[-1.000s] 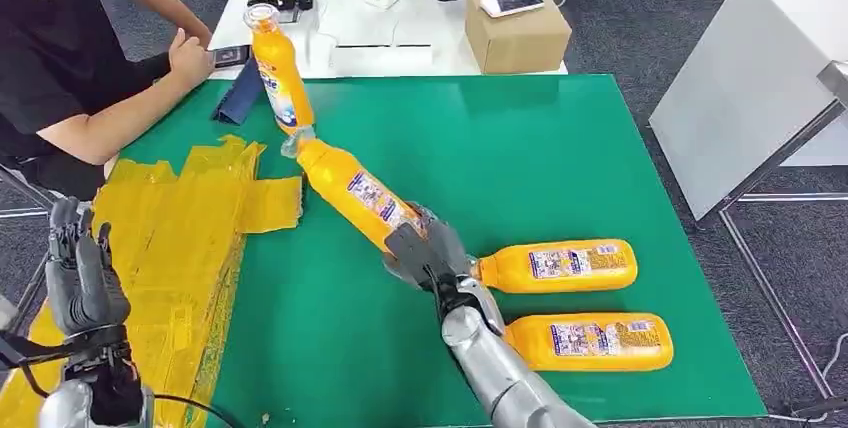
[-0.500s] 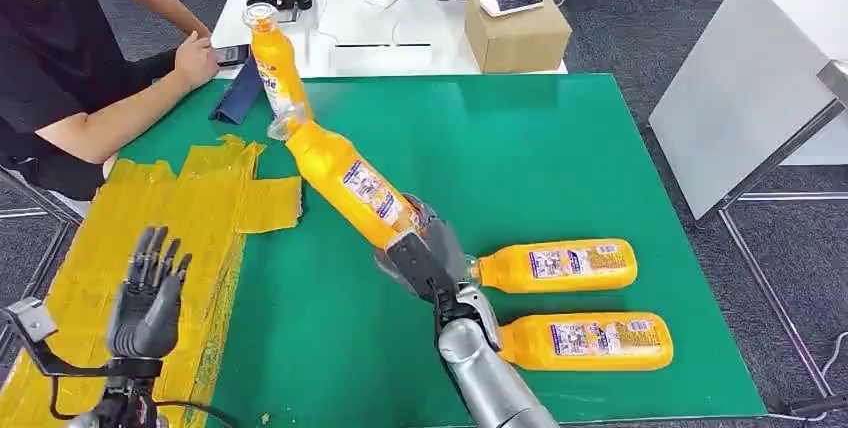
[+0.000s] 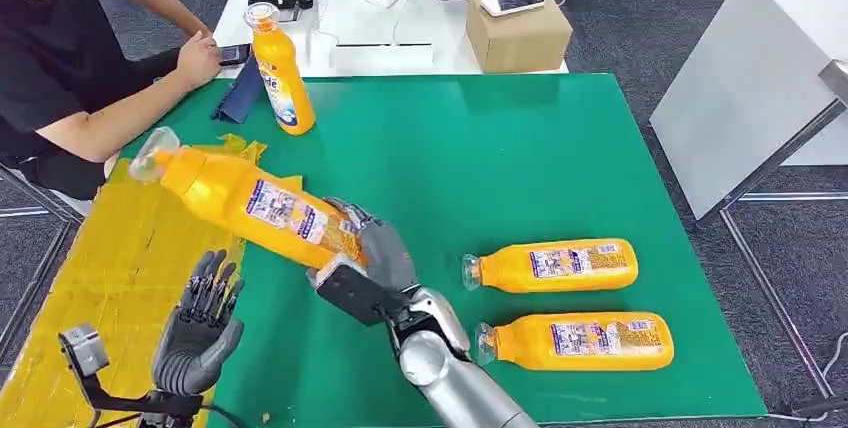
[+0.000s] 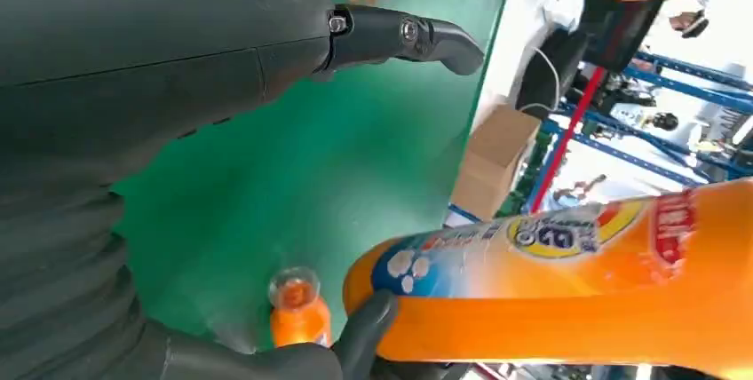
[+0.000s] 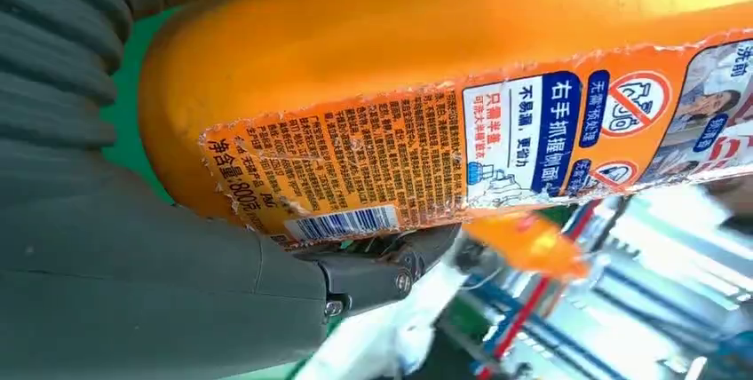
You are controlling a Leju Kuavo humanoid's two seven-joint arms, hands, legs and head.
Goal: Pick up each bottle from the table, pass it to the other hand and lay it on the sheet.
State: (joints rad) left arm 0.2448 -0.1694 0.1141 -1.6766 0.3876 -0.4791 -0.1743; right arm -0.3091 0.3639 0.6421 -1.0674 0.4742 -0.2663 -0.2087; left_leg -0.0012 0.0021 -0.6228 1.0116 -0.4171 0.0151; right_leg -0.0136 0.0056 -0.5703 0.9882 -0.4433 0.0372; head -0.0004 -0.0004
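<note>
The right robot hand [image 3: 365, 268] grips the base of an orange bottle [image 3: 250, 206] and holds it tilted above the green desk [image 3: 500, 158], with the capped neck pointing toward the yellow sheet [image 3: 110, 258]. In the right wrist view the fingers [image 5: 391, 273] wrap under the bottle's label. The left robot hand [image 3: 200, 326] is held up near the edge of the yellow sheet, with its fingers spread apart and nothing in it; it is below the held bottle and does not touch it.

An upright bottle [image 3: 279, 70] stands on the green desk beyond the yellow sheet, beside a dark blue folded cloth [image 3: 240, 93]. Two more bottles lie on their sides well apart from the yellow sheet, on the far side of the right arm: one lying bottle [image 3: 552, 265] and, nearer the desk's front edge, another lying bottle [image 3: 578, 341]. Their necks point toward the right arm.

A person [image 3: 70, 58] in a black shirt sits at the corner of the desk next to the yellow sheet, with a forearm near it. Behind the green desk is a white desk [image 3: 350, 48] with a cardboard box [image 3: 515, 33], and a phone [image 3: 512, 2] lies on the box.
</note>
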